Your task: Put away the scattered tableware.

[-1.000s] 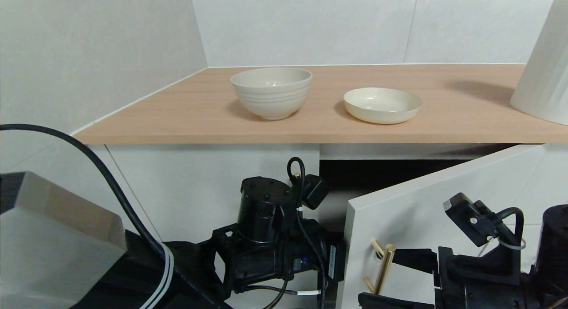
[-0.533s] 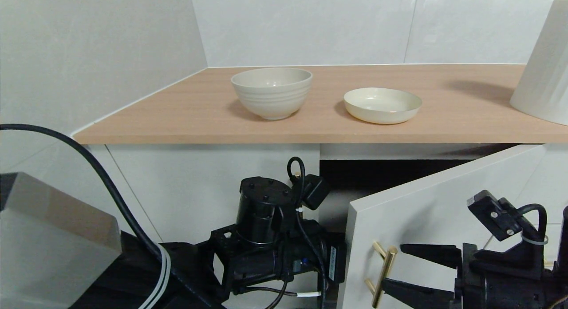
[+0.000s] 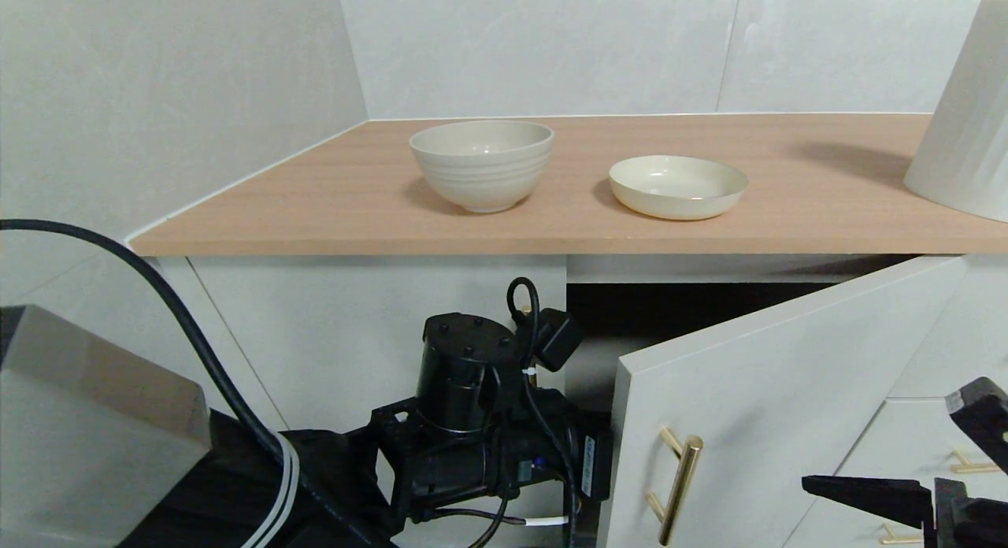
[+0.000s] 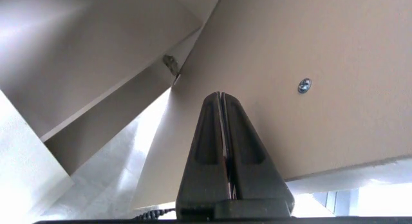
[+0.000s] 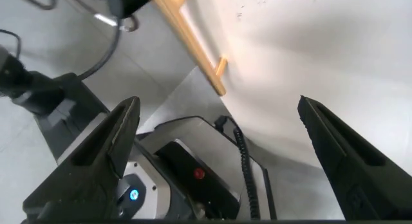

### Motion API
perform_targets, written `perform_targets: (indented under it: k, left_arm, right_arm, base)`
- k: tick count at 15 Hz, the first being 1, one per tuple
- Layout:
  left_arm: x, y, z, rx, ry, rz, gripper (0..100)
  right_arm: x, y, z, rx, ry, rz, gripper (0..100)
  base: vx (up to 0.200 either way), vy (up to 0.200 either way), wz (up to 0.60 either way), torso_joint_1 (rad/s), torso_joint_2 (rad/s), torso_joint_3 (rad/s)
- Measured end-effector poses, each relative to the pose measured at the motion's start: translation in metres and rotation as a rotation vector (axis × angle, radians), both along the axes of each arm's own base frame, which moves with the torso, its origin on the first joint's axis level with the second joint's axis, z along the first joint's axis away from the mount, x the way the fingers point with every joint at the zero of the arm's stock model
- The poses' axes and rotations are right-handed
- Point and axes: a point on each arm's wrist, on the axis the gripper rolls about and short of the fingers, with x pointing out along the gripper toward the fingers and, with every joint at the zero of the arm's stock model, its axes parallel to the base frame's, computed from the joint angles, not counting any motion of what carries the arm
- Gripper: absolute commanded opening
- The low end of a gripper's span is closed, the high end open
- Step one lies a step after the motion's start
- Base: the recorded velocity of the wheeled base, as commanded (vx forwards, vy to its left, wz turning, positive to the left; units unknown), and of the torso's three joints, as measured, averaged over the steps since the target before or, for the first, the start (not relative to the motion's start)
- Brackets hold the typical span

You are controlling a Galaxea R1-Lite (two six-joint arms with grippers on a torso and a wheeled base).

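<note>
A cream ribbed bowl (image 3: 481, 164) and a shallow cream dish (image 3: 678, 186) stand side by side on the wooden countertop (image 3: 819, 209). Below it, a white cabinet door (image 3: 756, 390) with a gold handle (image 3: 676, 485) hangs ajar. My right gripper (image 5: 219, 127) is open, its fingers wide apart and empty, off to the right of the handle (image 5: 187, 40); one finger (image 3: 858, 493) shows low at the right in the head view. My left gripper (image 4: 222, 140) is shut with nothing in it, low in front of the cabinet, close to a beige panel (image 4: 322, 50).
A tall white cone-shaped object (image 3: 965, 123) stands at the counter's right end. Drawers with small gold handles (image 3: 965, 459) sit right of the ajar door. The dark cabinet opening (image 3: 669, 308) lies behind the door. White walls close the counter at back and left.
My right gripper, which had the door handle between its fingers, has drawn back to the right, away from it. The door stays ajar. Left arm barely moved.
</note>
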Motion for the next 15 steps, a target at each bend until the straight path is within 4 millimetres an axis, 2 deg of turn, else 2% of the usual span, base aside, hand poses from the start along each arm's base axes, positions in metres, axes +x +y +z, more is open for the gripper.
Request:
perform_targets:
  k: [3, 11, 15]
  left_arm:
    - [0.000, 0.000, -0.001, 0.002, -0.002, -0.002, 0]
    - [0.001, -0.002, -0.003, 0.008, 0.001, -0.003, 0]
    - [0.011, -0.016, 0.001, -0.017, -0.020, -0.012, 0]
  right_arm:
    - [-0.006, -0.005, 0.005, 0.025, -0.033, 0.000, 100]
    - [-0.008, -0.007, 0.007, 0.035, -0.045, 0.000, 100]
    - [-0.009, -0.007, 0.008, 0.041, -0.051, 0.000, 100]
  base:
    - [0.000, 0.000, 0.00, 0.000, 0.00, 0.000]
    - [-0.200, 0.000, 0.00, 0.004, 0.00, 0.002]
    - [0.000, 0.000, 0.00, 0.000, 0.00, 0.000]
